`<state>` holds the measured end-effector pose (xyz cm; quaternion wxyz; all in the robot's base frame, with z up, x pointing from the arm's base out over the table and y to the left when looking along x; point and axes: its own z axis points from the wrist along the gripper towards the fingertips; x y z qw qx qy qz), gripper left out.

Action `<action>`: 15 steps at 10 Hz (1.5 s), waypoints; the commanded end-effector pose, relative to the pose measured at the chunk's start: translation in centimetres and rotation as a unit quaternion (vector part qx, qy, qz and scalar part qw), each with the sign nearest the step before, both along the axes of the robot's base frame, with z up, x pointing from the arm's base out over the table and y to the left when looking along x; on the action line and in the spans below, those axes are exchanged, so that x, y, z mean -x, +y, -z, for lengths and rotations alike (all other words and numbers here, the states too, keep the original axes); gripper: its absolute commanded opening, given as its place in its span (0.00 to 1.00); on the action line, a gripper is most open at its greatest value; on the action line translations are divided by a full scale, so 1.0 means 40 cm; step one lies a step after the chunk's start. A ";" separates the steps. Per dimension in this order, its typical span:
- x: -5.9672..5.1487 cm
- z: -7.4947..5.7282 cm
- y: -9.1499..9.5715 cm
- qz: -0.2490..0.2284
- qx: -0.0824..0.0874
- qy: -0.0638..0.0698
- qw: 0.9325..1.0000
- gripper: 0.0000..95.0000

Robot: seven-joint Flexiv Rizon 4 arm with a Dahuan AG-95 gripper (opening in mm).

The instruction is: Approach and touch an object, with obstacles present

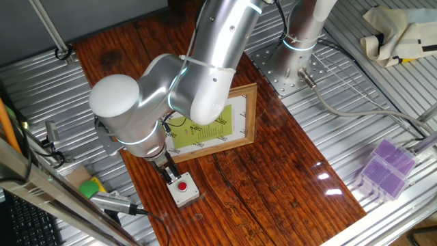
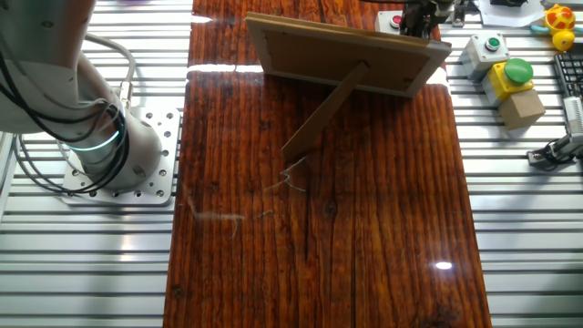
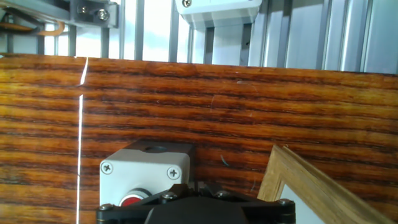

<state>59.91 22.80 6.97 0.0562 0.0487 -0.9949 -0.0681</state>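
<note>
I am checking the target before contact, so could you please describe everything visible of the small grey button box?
The button box is a small square light-grey housing, plastic by its look, with screws at its corners and a round red button on top. It sits flat on the wooden table near its edge, apart from the picture frame. The gripper is over its edge; contact cannot be judged.

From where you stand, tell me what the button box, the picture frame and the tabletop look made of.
Button box: looks like light-grey moulded plastic, matte, screws at its corners, glossy red cap.
Picture frame: pale wood with visible grain, brownish board back, probably fibreboard.
Tabletop: dark red-brown wood grain, glossy, mirroring the lamps; possibly veneer.
</note>
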 end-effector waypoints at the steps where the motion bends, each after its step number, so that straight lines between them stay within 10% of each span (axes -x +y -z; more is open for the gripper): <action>1: 0.000 -0.001 -0.001 -0.001 0.000 0.000 1.000 0.00; 15: 0.003 -0.015 -0.029 -0.017 0.008 -0.003 1.000 0.00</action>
